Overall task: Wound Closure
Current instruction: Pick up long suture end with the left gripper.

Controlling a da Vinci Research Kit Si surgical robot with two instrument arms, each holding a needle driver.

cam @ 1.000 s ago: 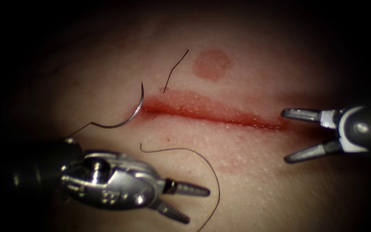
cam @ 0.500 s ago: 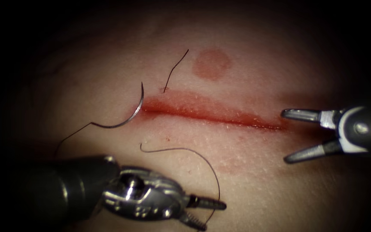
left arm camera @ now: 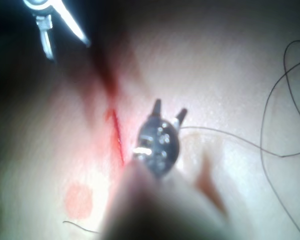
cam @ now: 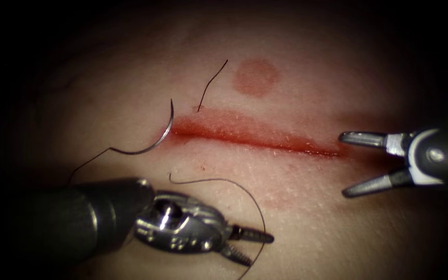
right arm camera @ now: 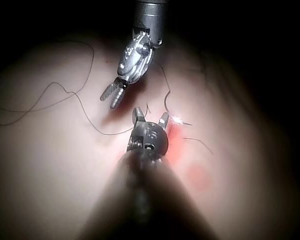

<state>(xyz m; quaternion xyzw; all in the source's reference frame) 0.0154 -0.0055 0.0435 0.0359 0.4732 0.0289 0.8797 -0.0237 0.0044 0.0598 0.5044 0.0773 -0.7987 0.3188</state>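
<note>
The curved needle (cam: 163,137) lies on the tissue at the left end of the cut (cam: 255,139), and neither tool holds it. Its thread (cam: 86,163) trails off to the lower left. Below the cut, a second stretch of thread (cam: 250,196) arcs past the tips of my left tool (cam: 259,250), whose jaws are open and hold nothing. My right tool (cam: 342,165) stands wide open and holds nothing at the right end of the cut. The left tool (left arm camera: 169,109) is open in its wrist view. The right tool (right arm camera: 151,116) is likewise open in its own, with the left tool (right arm camera: 112,95) beyond it.
A short cut end of thread (cam: 212,82) sticks up from the tissue just above the cut's left part. A round red mark (cam: 255,78) sits above the cut. Red fluid lines the cut's edges.
My left tool has moved right and slightly down, bringing its tips to the thread arc, and its jaws have narrowed. The needle and the right tool have not moved.
</note>
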